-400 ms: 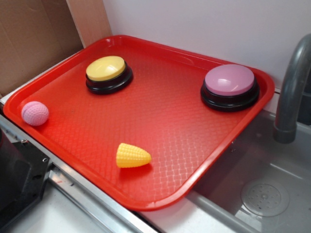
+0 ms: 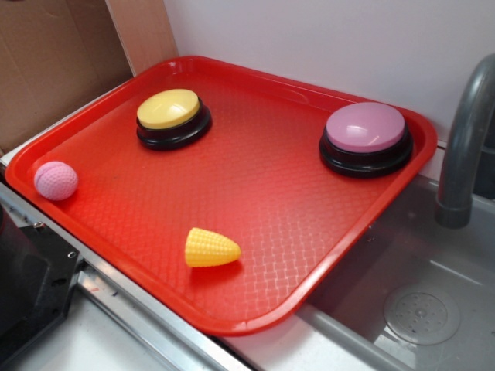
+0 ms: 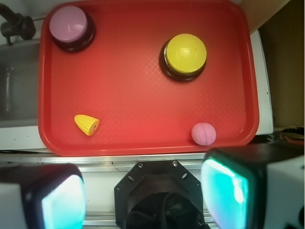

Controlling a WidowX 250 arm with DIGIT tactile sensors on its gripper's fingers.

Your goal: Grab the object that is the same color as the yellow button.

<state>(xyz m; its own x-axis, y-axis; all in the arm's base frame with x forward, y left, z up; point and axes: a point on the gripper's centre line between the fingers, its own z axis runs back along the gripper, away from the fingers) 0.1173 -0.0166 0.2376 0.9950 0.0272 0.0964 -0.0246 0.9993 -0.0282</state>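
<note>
Nothing on the tray has shifted since the earlier exterior frame: corn, ball and both buttons sit where they did, so the reach has yet to begin and no grasp has been tried.

Nearest the wrist camera, the gripper [image 3: 143,195] hangs high above the counter on the near side of the red tray [image 3: 143,148]. Its two fingers [image 3: 62,200] stand wide apart at the frame's lower corners, with only the robot's black base showing between them; it holds nothing.

Just past the tray's near rim in the wrist view lies the yellow toy corn cob [image 3: 86,125], on its side, close to the rim and near the sink-side corner. In the exterior view the corn cob [image 2: 210,248] rests alone on open tray floor. That suits a straight descent, though the raised lip close by probably leaves less room for a finger on that side.

Along the same near rim, toward the opposite corner, sits the pink dimpled ball [image 3: 203,133], well apart from the corn and out of the way.

Farther back, the yellow button [image 3: 185,53] gives the matching colour, and the pink-topped button [image 3: 68,24] stands in the far corner by the grey faucet [image 2: 462,147] and sink [image 2: 410,301]. Neither button crowds the target; the wide middle of the tray is bare, so the approach looks unobstructed.
</note>
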